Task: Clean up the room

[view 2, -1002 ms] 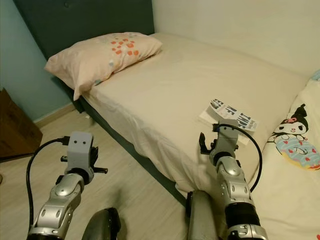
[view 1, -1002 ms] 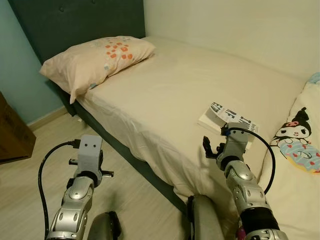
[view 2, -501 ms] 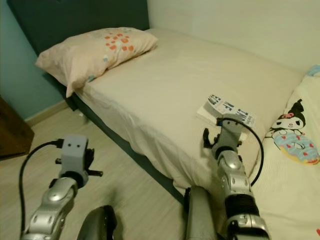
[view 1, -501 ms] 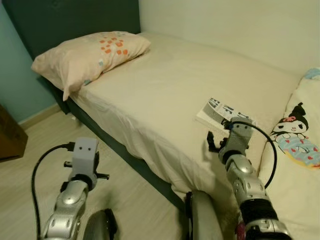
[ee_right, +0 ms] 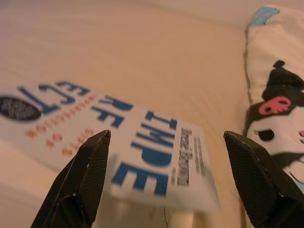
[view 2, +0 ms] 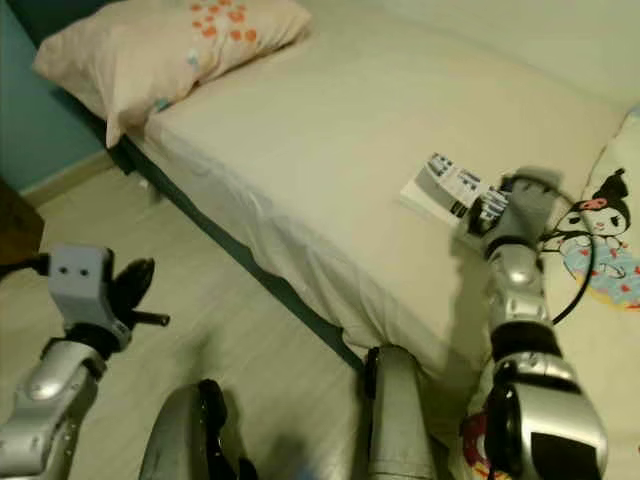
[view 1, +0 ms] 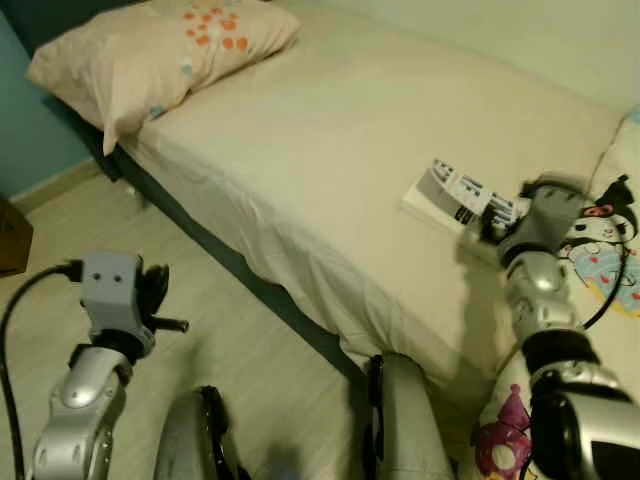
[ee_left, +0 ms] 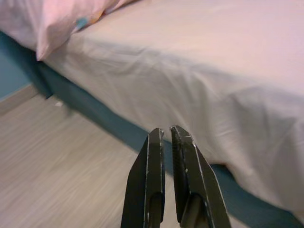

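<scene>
Right pincer spread wide at the book on the bed.

You see the book lying flat on the cream bed, close to the cartoon-print pillow. Your right pincer is released, its fingers on either side of the book's near end. Your left pincer is clenched, over the floor beside the bed.

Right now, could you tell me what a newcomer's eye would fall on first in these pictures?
Probably the right hand, fingers spread wide, reaching over a white book with bold blue lettering that lies on the cream bed near its outer edge. Next, the cartoon-print cushion just beyond the book, and the peach pillow at the bed's head.
</scene>
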Robot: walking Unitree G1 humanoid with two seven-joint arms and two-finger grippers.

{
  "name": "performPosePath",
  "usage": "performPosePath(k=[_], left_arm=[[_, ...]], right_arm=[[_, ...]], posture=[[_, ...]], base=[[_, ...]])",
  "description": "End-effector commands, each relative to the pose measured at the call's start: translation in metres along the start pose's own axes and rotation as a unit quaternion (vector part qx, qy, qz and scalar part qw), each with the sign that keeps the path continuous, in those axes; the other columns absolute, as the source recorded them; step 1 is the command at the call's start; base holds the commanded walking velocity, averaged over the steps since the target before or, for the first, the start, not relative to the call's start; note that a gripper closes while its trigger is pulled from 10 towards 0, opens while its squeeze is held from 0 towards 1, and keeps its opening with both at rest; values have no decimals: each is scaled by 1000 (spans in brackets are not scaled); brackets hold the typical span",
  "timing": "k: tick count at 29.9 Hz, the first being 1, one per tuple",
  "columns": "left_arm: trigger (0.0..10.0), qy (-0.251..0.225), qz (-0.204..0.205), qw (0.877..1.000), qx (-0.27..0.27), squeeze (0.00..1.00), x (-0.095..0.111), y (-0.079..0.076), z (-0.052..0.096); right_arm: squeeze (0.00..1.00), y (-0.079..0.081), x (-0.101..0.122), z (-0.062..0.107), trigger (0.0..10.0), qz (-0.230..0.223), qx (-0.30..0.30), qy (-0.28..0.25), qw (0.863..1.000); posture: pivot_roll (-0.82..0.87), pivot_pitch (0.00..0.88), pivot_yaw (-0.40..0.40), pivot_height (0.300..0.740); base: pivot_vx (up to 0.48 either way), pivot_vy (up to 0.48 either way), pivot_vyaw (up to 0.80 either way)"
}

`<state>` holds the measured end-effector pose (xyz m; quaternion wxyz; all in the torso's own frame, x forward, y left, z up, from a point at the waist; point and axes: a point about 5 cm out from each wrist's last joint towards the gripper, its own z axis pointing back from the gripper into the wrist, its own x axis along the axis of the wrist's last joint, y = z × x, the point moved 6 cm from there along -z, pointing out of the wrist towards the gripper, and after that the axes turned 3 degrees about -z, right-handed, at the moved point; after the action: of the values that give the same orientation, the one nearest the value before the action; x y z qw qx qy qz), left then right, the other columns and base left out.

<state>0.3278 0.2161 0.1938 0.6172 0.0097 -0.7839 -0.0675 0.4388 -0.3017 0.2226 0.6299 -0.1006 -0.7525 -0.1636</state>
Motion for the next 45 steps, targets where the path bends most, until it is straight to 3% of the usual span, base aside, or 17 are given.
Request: performPosePath(k=[1, 4, 6, 7, 8, 9, 10, 16, 19, 31, 33, 35, 41, 45], left_arm=[[10000, 5, 3, 1000, -2, 0, 1, 6, 4], [10000, 4, 3, 1000, -5, 0, 4, 7, 5], [10000, 10, 0, 1000, -24, 0, 4, 4, 6], [10000, 12, -9, 999, -42, 0, 5, -2, 7], [10000, 14, -14, 998, -55, 0, 5, -6, 7], [10000, 14, -14, 998, -55, 0, 5, -6, 7], [10000, 15, -22, 997, -75, 0, 8, -13, 7], [10000, 21, -37, 994, -103, 0, 17, -15, 8], [10000, 28, -57, 993, -100, 0, 21, -6, 10], [10000, 42, -86, 992, -81, 0, 31, 15, 16], [10000, 44, -90, 992, -76, 0, 33, 18, 17], [10000, 46, -90, 992, -78, 0, 34, 18, 18], [10000, 49, -84, 991, -94, 0, 37, 12, 20], [10000, 54, -93, 991, -82, 0, 33, 16, 20]], right_arm=[[1000, -3, 1, -1, 10000, -13, 2, -5, 1000], [1000, -4, 9, -4, 10000, -16, 3, -13, 1000], [1000, -17, 3, -6, 10000, -3, -25, 17, 1000], [800, -27, -6, -6, 10000, -20, -46, 46, 998], [537, -33, -15, -4, 10000, -37, -60, 70, 995], [537, -33, -15, -4, 10000, -37, -60, 70, 995], [0, -44, -31, 0, 10000, -85, -84, 108, 987], [0, -60, -49, 8, 10000, -147, -117, 142, 972], [0, -66, -53, 10, 10000, -186, -131, 143, 963], [0, -79, -68, 19, 10000, -215, -136, 173, 952], [0, -80, -70, 20, 10000, -266, -138, 175, 938], [0, -87, -70, 21, 10000, -290, -149, 173, 929], [0, -109, -64, 24, 10000, -277, -176, 155, 932], [0, -113, -62, 24, 10000, -268, -175, 151, 935]], posture=[[41, 411, -9, 500], [50, 414, -6, 500], [74, 421, 1, 500], [87, 424, 5, 500], [96, 428, 12, 500], [96, 428, 12, 500], [111, 434, 21, 500], [187, 454, 57, 500], [239, 459, 84, 500], [304, 471, 120, 500], [311, 472, 124, 500], [311, 475, 124, 500], [308, 474, 120, 500], [303, 473, 124, 500]], base=[[0, 0, 0], [0, 0, 0], [0, 0, 0], [0, 0, 0], [0, 0, 0], [0, 0, 0], [0, 0, 0], [0, 0, 0], [0, 0, 0], [0, 0, 0], [0, 0, 0], [0, 0, 0], [0, 0, 0], [0, 0, 0]])
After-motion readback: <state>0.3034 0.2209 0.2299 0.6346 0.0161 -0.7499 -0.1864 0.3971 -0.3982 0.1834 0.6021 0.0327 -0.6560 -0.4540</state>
